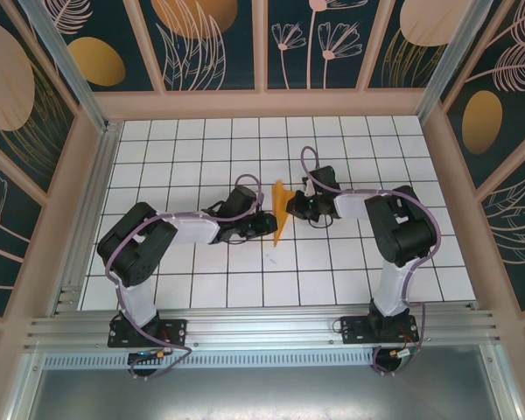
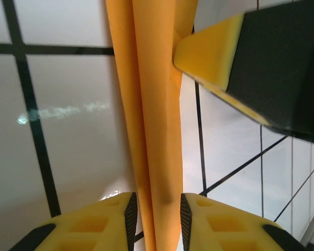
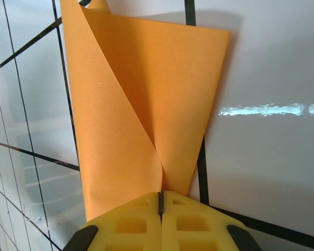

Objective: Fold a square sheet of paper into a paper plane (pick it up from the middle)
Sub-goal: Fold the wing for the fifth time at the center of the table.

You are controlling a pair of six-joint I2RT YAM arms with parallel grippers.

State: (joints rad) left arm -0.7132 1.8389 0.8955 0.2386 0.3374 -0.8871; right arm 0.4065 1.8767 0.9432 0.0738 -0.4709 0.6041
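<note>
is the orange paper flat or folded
Folded: the paper is a narrow pointed strip with overlapping flaps, pinched in the right gripper and passing through the left gripper.

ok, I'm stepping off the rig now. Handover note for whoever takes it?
Right gripper: fingers shut on the thin orange folded paper sheet, where two flaps meet.
Left gripper: fingers sit close on either side of a narrow folded strip of the same sheet. I can't confirm firm contact.
Paper: held on edge between the two grippers, over the middle of the white gridded table.
Done: sheet picked up and several folds in. It is layered and tapers to a point.
Left: it doesn't look like a finished dart yet. Probably the last folds, then set it down.
</note>
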